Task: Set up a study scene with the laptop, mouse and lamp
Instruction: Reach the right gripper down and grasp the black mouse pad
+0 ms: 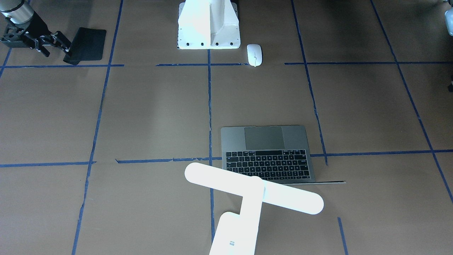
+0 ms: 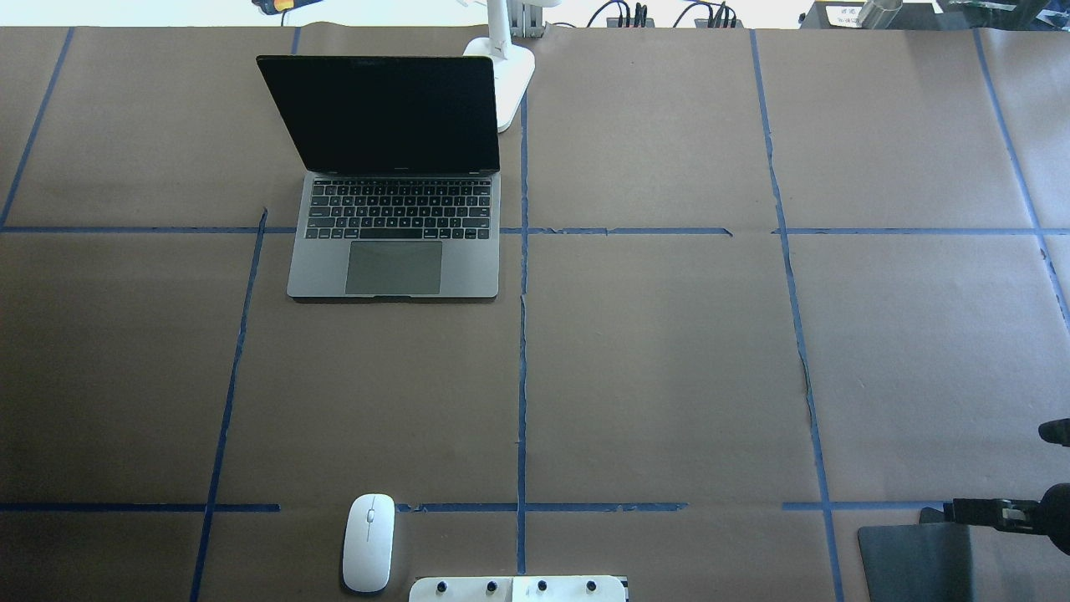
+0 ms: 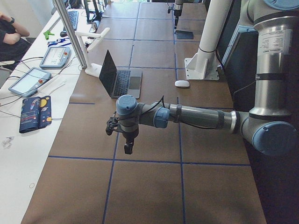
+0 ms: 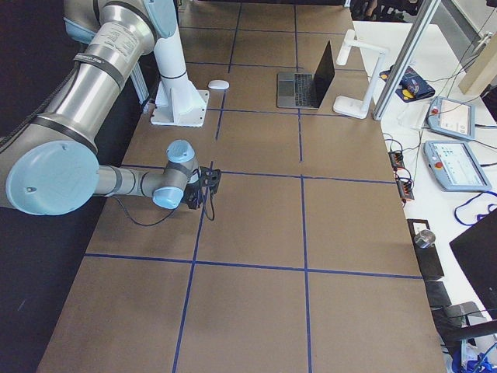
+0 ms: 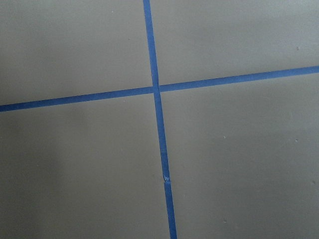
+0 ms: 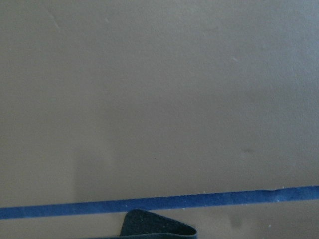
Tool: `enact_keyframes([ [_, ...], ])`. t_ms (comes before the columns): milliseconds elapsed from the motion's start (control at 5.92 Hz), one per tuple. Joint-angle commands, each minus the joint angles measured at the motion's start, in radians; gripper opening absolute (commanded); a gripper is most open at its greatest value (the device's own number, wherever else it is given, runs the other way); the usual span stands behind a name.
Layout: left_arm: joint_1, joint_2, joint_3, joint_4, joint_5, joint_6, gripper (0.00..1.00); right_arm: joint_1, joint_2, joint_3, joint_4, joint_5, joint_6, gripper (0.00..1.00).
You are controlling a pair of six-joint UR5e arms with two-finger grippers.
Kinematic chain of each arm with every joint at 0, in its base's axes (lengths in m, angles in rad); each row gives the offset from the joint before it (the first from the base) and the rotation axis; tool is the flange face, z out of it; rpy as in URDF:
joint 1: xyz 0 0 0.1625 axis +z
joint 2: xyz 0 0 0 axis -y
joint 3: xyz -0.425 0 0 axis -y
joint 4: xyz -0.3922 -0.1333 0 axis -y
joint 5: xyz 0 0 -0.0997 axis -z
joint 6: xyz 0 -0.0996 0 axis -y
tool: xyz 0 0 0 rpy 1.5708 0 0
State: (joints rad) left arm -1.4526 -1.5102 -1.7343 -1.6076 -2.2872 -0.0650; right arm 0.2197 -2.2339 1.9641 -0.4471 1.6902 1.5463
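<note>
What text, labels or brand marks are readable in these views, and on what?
No text is legible.
Small blue mark on the lamp base: blurred.
Key legends on the laptop: too small.
White sticker on the left arm: too small.
Sticker on the right arm: too small.

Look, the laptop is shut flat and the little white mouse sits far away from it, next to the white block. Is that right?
Not quite. The laptop is open, not shut flat: the overhead exterior view shows its dark screen standing up behind the keys. The rest holds: the little white mouse sits far away from it, next to the white block.
</note>
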Motion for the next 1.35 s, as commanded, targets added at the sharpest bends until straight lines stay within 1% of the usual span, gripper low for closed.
enact_keyframes([
  [0, -0.002, 0.001, -0.001, 0.0, 0.0, 0.004, 1.0, -0.065, -0.004, -0.02, 0.005, -0.02, 0.035, 0.9],
  [169, -0.002, 0.002, -0.001, 0.0, 0.0, 0.005, 1.0, -0.071, 0.005, -0.021, 0.005, -0.02, 0.035, 0.78],
  [338, -0.003, 0.005, -0.001, -0.002, 0.0, 0.005, 1.0, -0.095, 0.007, -0.022, 0.004, -0.024, 0.037, 0.72],
  [507, -0.002, 0.014, -0.001, -0.002, 0.0, 0.005, 1.0, -0.109, 0.007, -0.022, 0.004, -0.027, 0.035, 0.71],
  [676, -0.003, 0.015, -0.002, -0.002, 0.0, 0.005, 1.0, -0.12, 0.007, -0.022, 0.004, -0.03, 0.037, 0.69],
  [845, -0.003, 0.016, -0.008, -0.002, 0.0, 0.005, 1.0, -0.152, 0.008, -0.022, -0.001, -0.068, 0.037, 0.65],
  [1014, -0.003, 0.025, -0.017, -0.002, 0.0, 0.005, 1.0, -0.167, 0.008, -0.022, -0.004, -0.098, 0.035, 0.43],
  [1182, -0.003, 0.025, -0.021, -0.002, 0.0, 0.005, 1.0, -0.164, 0.008, -0.017, -0.004, -0.098, 0.035, 0.04],
])
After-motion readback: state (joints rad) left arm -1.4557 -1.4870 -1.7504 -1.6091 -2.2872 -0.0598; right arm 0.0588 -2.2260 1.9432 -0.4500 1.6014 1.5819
